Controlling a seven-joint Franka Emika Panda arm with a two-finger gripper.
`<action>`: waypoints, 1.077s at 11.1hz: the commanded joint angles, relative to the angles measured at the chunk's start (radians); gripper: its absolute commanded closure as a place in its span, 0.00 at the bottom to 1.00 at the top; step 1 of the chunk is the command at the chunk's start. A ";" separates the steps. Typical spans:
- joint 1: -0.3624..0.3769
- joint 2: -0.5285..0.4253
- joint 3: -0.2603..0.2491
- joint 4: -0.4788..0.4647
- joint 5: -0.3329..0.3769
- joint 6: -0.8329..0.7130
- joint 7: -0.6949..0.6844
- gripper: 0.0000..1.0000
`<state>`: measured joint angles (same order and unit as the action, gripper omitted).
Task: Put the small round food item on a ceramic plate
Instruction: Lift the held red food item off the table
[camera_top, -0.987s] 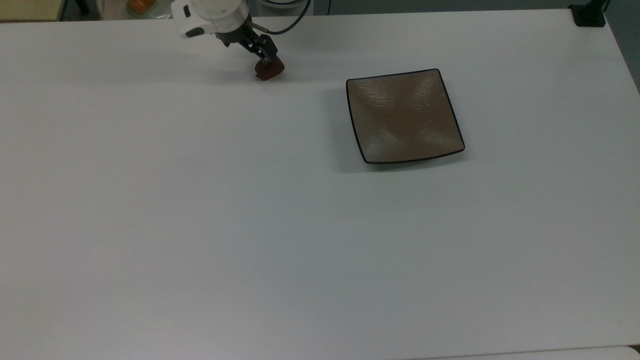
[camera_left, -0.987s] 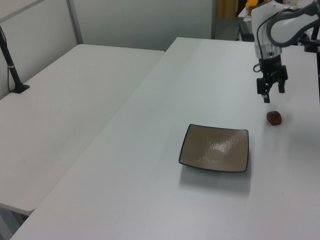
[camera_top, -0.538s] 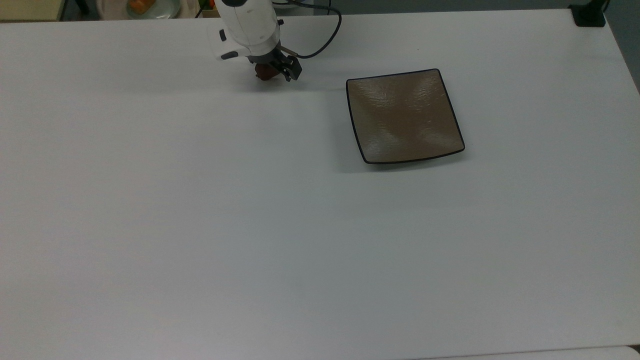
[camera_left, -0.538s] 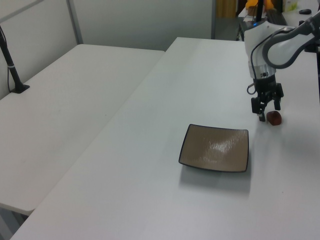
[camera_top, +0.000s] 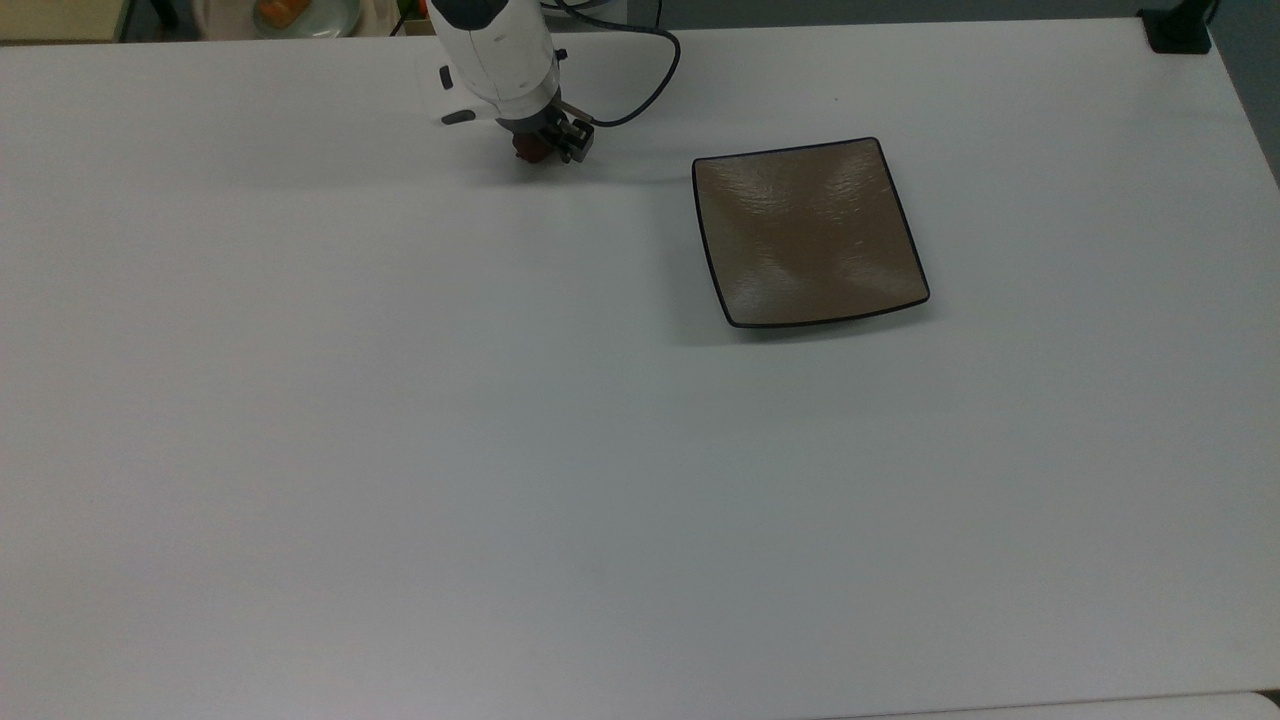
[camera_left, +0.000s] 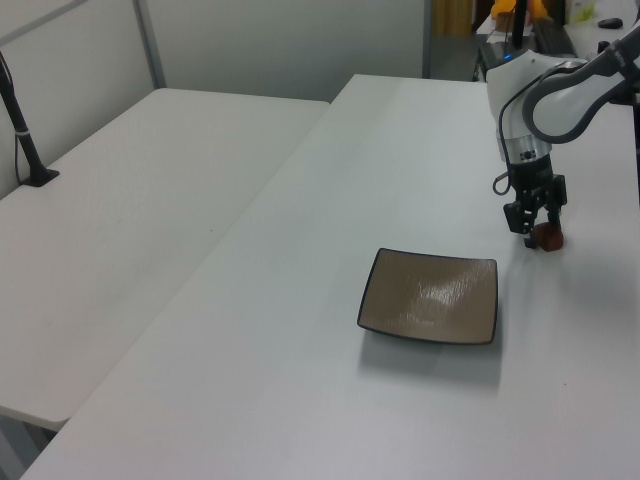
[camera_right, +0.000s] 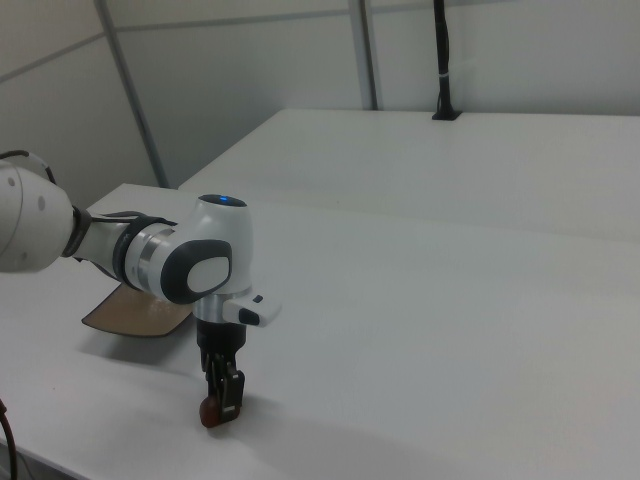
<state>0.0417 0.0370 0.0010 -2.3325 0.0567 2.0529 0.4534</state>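
in the upper middle of the top view we see the gripper (camera_top: 545, 148) down at the white bench (camera_top: 400, 450), its fingers (camera_right: 231, 392) narrowly parted around the small dark red date-like item (camera_left: 547, 238), which rests on the bench. the square brown plate (camera_top: 808, 232) sits apart, toward the top view's right.

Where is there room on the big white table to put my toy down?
Almost anywhere: the white table is bare from the square brown plate to the top view's bottom edge and left side. It is crowded only at the top, where the gripper stands over the small reddish-brown food lump.
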 joint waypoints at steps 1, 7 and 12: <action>0.007 -0.006 -0.003 -0.002 0.005 -0.042 0.011 0.65; -0.022 -0.012 -0.003 0.116 0.000 -0.169 -0.012 0.73; -0.022 -0.006 -0.003 0.391 0.006 -0.374 -0.065 0.72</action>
<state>0.0140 0.0286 -0.0002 -2.0804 0.0563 1.7797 0.4285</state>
